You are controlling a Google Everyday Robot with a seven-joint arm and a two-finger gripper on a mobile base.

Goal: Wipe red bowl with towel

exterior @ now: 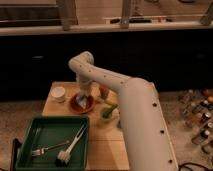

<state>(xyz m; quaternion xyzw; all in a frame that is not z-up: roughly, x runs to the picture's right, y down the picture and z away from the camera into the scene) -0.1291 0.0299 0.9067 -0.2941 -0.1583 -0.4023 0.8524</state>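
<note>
The red bowl [80, 104] sits on the wooden table [107, 145], left of middle. A pale towel [84, 100] lies in the bowl under the arm's end. My gripper [84, 94] points down into the bowl from the white arm that reaches in from the right. It sits right over the towel.
A white cup [59, 94] stands left of the bowl. A green tray [30, 131] at the front left holds a fork [50, 148] and a brush [70, 148]. A green object [109, 112] and an orange one [104, 92] lie right of the bowl. Bottles [200, 112] stand at the far right.
</note>
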